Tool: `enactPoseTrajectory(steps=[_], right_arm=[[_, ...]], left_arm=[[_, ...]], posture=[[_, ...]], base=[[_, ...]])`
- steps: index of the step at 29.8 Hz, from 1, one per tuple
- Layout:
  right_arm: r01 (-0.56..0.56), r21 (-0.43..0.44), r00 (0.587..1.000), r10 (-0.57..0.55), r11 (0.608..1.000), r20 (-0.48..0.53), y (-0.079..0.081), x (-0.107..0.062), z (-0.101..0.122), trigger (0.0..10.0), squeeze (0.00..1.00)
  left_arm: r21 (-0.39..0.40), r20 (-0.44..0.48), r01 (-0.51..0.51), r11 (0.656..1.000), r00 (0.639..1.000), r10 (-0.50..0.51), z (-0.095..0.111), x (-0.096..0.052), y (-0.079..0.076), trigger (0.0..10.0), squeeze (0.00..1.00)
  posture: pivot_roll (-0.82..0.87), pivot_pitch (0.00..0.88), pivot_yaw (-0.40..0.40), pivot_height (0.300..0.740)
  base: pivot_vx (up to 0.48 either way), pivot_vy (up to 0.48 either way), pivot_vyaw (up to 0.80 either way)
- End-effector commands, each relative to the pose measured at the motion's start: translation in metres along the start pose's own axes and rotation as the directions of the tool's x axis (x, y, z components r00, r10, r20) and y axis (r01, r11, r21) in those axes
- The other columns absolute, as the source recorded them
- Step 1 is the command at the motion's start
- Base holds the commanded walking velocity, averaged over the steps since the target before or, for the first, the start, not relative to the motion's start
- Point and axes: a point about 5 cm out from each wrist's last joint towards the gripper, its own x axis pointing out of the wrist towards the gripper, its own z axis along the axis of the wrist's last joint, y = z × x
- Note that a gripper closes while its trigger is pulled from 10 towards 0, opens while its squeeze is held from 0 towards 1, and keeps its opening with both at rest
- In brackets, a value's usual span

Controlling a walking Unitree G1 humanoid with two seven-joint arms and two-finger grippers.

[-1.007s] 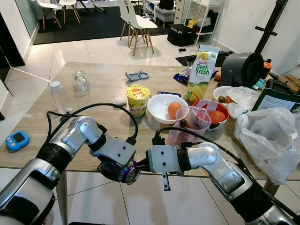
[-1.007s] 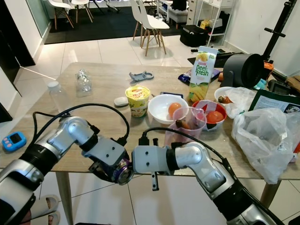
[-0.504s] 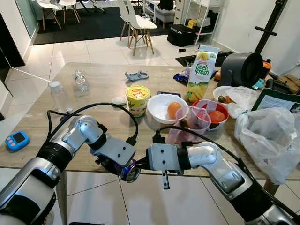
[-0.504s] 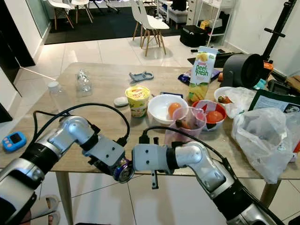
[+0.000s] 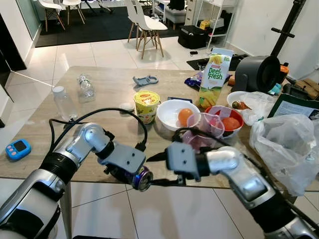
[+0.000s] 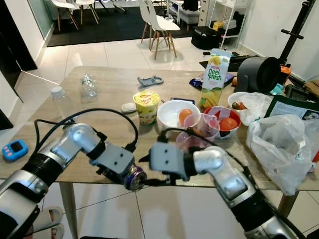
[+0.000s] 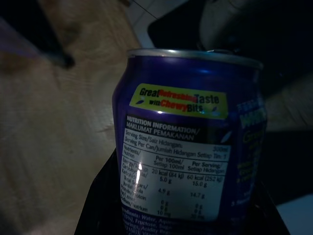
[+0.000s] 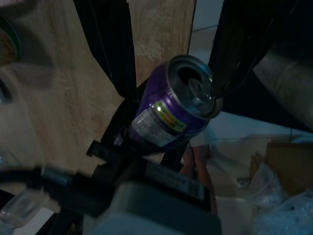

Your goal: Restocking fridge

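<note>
A purple drink can [image 5: 142,178], its opened top facing me, hangs just off the front edge of the wooden table [image 5: 40,134]. My left gripper [image 5: 135,175] is shut on its body. In the left wrist view the can [image 7: 190,147] stands close up, nutrition label showing. My right gripper [image 5: 158,169] is open right beside the can, its two black fingers pointing at it from the right. In the right wrist view the fingers [image 8: 110,44] spread wide on either side of the can [image 8: 171,110], one tip close to the rim.
On the table stand a yellow noodle cup [image 5: 146,105], a white bowl [image 5: 168,119] with an orange, a clear plastic cup [image 5: 205,127], a red bowl [image 5: 234,130], a juice carton [image 5: 214,77], plastic bags [image 5: 286,144] and two empty bottles [image 5: 64,102]. Tiled floor lies below.
My right wrist has drawn back to the right and turned; its fingers now spread open toward the can instead of shut together. The left gripper keeps the can, shifted slightly right.
</note>
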Motion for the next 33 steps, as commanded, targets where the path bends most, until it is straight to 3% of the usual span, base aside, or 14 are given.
enactPoseTrajectory(steps=[1,5,8,14,15,16,18,22,24,25,26,27,31,33], right_arm=[[-0.005,0.014,1.0,0.005,1.0,0.01,0.001,-0.002,0.0,10.0,0.0],[0.013,0.064,1.0,-0.013,0.998,-0.003,-0.002,-0.017,-0.007,10.0,0.0],[0.067,0.109,0.997,-0.063,0.992,-0.038,-0.004,-0.031,-0.018,10.0,0.0],[0.232,0.156,0.973,-0.228,0.96,-0.046,-0.012,-0.041,-0.031,10.0,0.0],[0.265,0.167,0.964,-0.26,0.95,-0.048,-0.013,-0.041,-0.034,10.0,0.0],[0.265,0.167,0.964,-0.26,0.95,-0.048,-0.013,-0.041,-0.034,10.0,0.0],[0.295,0.181,0.955,-0.291,0.938,-0.05,-0.013,-0.042,-0.037,10.0,0.0],[0.3,0.249,0.953,-0.301,0.921,-0.033,-0.004,-0.045,-0.043,10.0,0.0],[0.275,0.295,0.959,-0.284,0.915,-0.011,0.004,-0.046,-0.046,10.0,0.0],[0.267,0.307,0.96,-0.279,0.913,-0.005,0.006,-0.047,-0.046,10.0,0.0],[0.267,0.307,0.96,-0.279,0.913,-0.005,0.006,-0.047,-0.046,10.0,0.0],[0.278,0.336,0.953,-0.304,0.9,0.023,0.006,-0.048,-0.046,10.0,0.0],[0.289,0.351,0.945,-0.324,0.891,0.044,0.005,-0.049,-0.045,10.0,0.0],[0.302,0.398,0.912,-0.385,0.866,0.144,-0.002,-0.051,-0.034,10.0,0.0]], left_arm=[[-0.016,-0.006,-0.013,1.0,1.0,0.013,-0.003,-0.005,-0.003,10.0,0.0],[-0.066,0.002,-0.105,0.992,0.994,0.105,-0.009,-0.017,-0.004,10.0,0.0],[-0.143,0.035,-0.263,0.954,0.962,0.27,-0.013,-0.037,-0.004,10.0,0.0],[-0.254,0.14,-0.521,0.815,0.814,0.564,-0.008,-0.062,0.002,10.0,0.0],[-0.281,0.159,-0.572,0.77,0.764,0.626,-0.008,-0.067,0.002,10.0,0.0],[-0.281,0.159,-0.572,0.77,0.764,0.626,-0.008,-0.067,0.002,10.0,0.0],[-0.316,0.175,-0.624,0.715,0.702,0.69,-0.008,-0.073,0.001,10.0,0.0],[-0.4,0.208,-0.745,0.534,0.493,0.844,-0.006,-0.089,0.0,10.0,0.0],[-0.457,0.225,-0.787,0.414,0.348,0.91,-0.004,-0.097,0.001,10.0,0.0],[-0.476,0.229,-0.795,0.377,0.302,0.925,-0.003,-0.099,0.001,10.0,0.0],[-0.476,0.229,-0.795,0.377,0.302,0.925,-0.003,-0.099,0.001,10.0,0.0],[-0.532,0.245,-0.785,0.318,0.216,0.945,-0.001,-0.101,0.001,10.0,0.0],[-0.568,0.256,-0.766,0.301,0.184,0.949,0.002,-0.1,0.0,10.0,0.0],[-0.655,0.291,-0.698,0.289,0.12,0.949,0.004,-0.093,-0.003,10.0,0.0]], posture=[[0.06,0.02,0.009,0.74],[0.07,0.019,0.01,0.74],[0.07,0.018,0.014,0.74],[0.08,0.018,0.011,0.74],[0.08,0.015,0.01,0.74],[0.08,0.015,0.01,0.74],[0.08,0.015,0.01,0.74],[0.08,0.009,0.008,0.74],[0.08,0.007,0.007,0.74],[0.08,0.007,0.007,0.74],[0.08,0.007,0.007,0.74],[0.08,0.004,0.006,0.74],[0.09,0.0,0.003,0.74],[0.09,0.002,0.0,0.74]], base=[[0.0,0.0,0.0],[0.0,0.0,0.0],[0.0,0.0,0.0],[0.0,0.0,0.0],[0.0,0.0,0.0],[0.0,0.0,0.0],[0.0,0.0,0.0],[0.0,0.0,0.0],[0.0,0.0,0.0],[0.0,0.0,0.0],[0.0,0.0,0.0],[0.0,0.0,0.0],[0.0,0.0,0.0],[0.0,0.0,0.0]])
